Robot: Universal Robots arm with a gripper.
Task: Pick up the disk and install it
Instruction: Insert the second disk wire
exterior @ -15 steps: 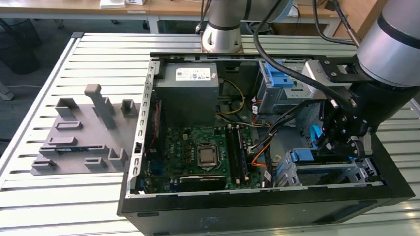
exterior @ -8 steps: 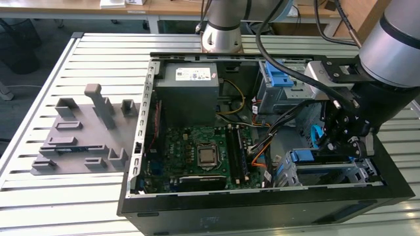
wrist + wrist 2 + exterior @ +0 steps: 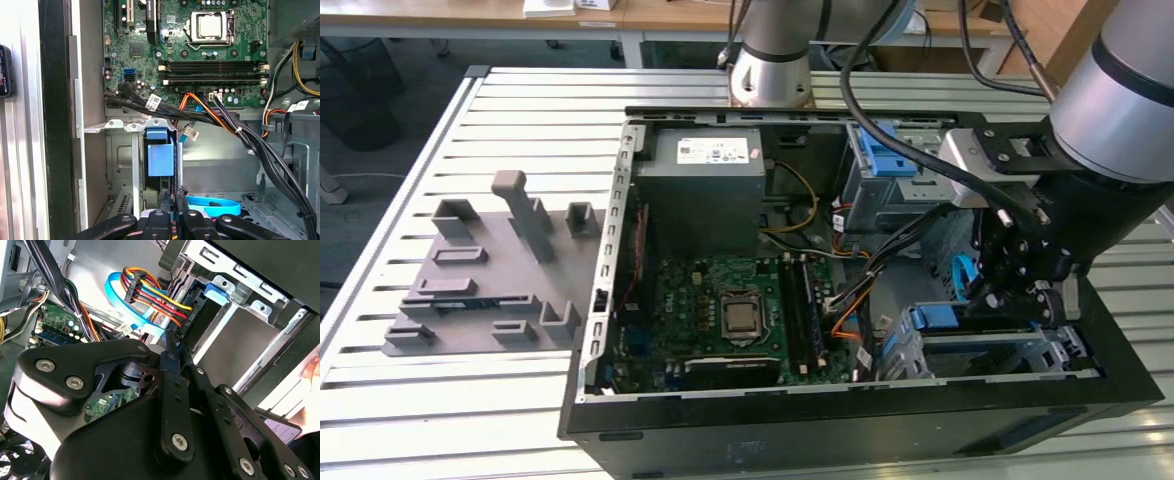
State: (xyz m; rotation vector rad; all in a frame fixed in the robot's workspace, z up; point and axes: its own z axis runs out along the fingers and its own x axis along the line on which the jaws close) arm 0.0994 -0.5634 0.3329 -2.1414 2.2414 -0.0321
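Even, bright overhead light in the exterior view; pale glare runs along the ribs of the slatted table (image 3: 494, 110) and on the silver arm segment (image 3: 1121, 100). The case interior (image 3: 881, 290) sits in deeper shadow toward the exterior view's right. In the second wrist view the gripper (image 3: 172, 352) linkage is close, dark and slightly soft, with small highlights on its screws; a washed-out bright patch shows at one edge. The first wrist view is sharp on the motherboard (image 3: 190, 50), with an overexposed pale strip along one side.
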